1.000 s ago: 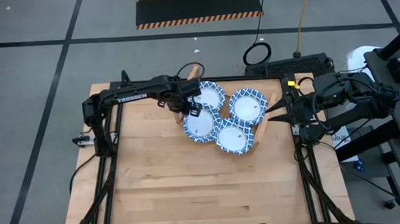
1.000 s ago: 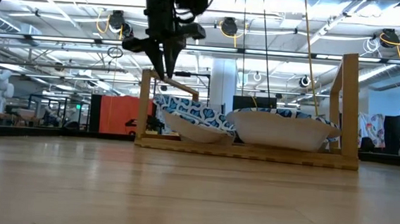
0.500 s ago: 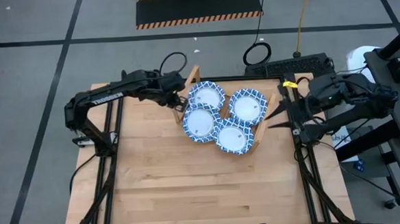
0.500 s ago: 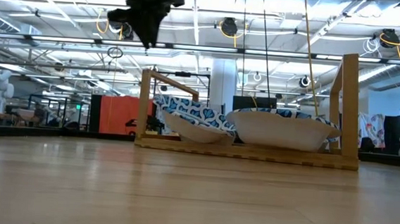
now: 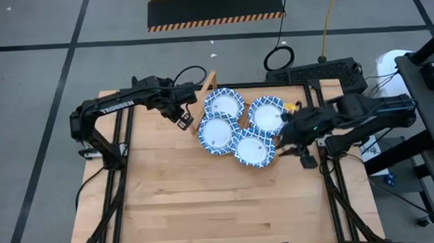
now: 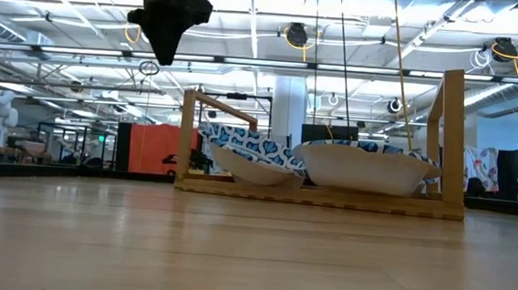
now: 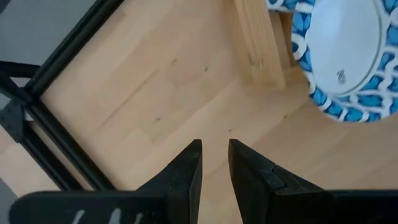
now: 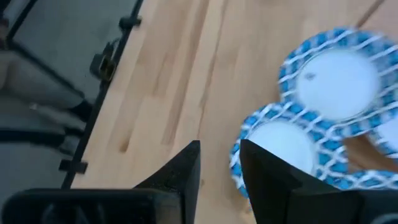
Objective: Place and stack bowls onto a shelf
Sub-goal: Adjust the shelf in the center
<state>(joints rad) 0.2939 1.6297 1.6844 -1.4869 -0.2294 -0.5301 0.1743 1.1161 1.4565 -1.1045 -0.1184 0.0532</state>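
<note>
Several blue-rimmed white bowls (image 5: 217, 133) sit close together on the low wood shelf (image 5: 209, 82) at the table's far middle. In the low view the bowls (image 6: 363, 167) rest on the shelf's slats (image 6: 319, 197) between its two upright boards. My left gripper (image 5: 185, 122) hangs high above the table, just left of the shelf, empty, its fingers a narrow gap apart (image 7: 214, 155). My right gripper (image 5: 286, 135) is at the shelf's right end, empty, its fingers also a narrow gap apart (image 8: 221, 168), with two bowls (image 8: 339, 81) ahead of it.
Black frame rails (image 5: 122, 152) run along the table's left and right sides. A keyboard (image 5: 315, 73) and cables lie behind the far edge. The near half of the wooden tabletop (image 5: 229, 210) is bare wood.
My left gripper has risen and drawn back from over the bowls toward the table's left edge. My right arm has swung from the table's right edge toward the shelf's right end. The bowls have stayed put.
</note>
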